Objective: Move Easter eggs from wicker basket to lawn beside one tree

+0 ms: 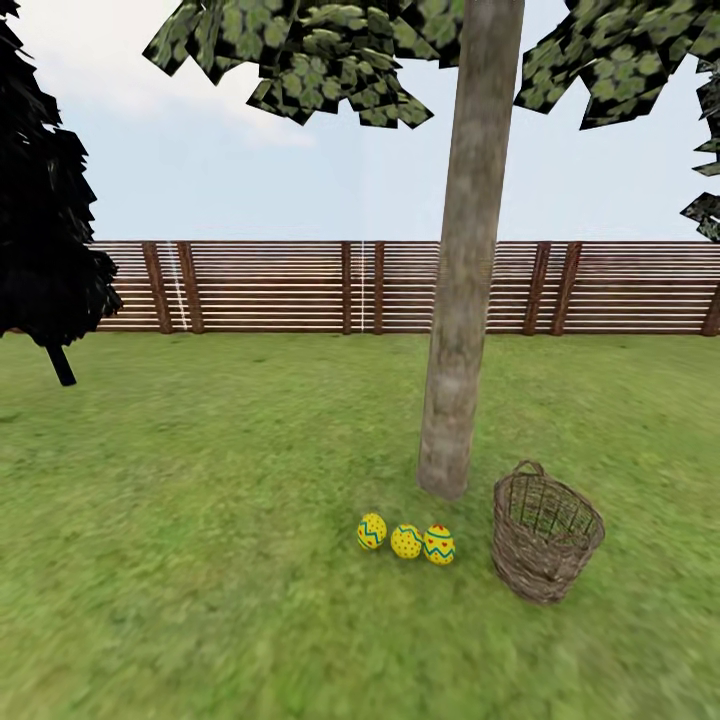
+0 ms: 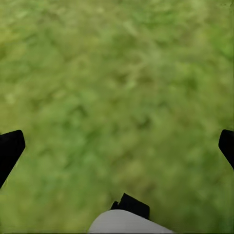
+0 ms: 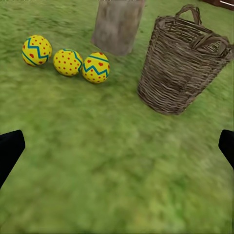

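Three yellow Easter eggs lie in a row on the lawn [image 1: 200,560] at the foot of the tree [image 1: 462,300]: one with zigzags [image 1: 372,531] [image 3: 36,50], a dotted one [image 1: 406,541] [image 3: 68,62], and a third with hearts [image 1: 439,545] [image 3: 96,68]. The wicker basket [image 1: 546,533] [image 3: 183,66] stands upright just right of them, beside the trunk [image 3: 117,24]; I see no egg through its weave. My right gripper [image 3: 117,146] is open, its fingertips [image 3: 9,151] wide apart, held back from the eggs. My left gripper [image 2: 117,146] is open over bare grass.
A brown slat fence [image 1: 400,287] closes the garden at the back. A black-foliaged conifer [image 1: 45,200] stands at the far left. Open grass stretches left of and in front of the eggs.
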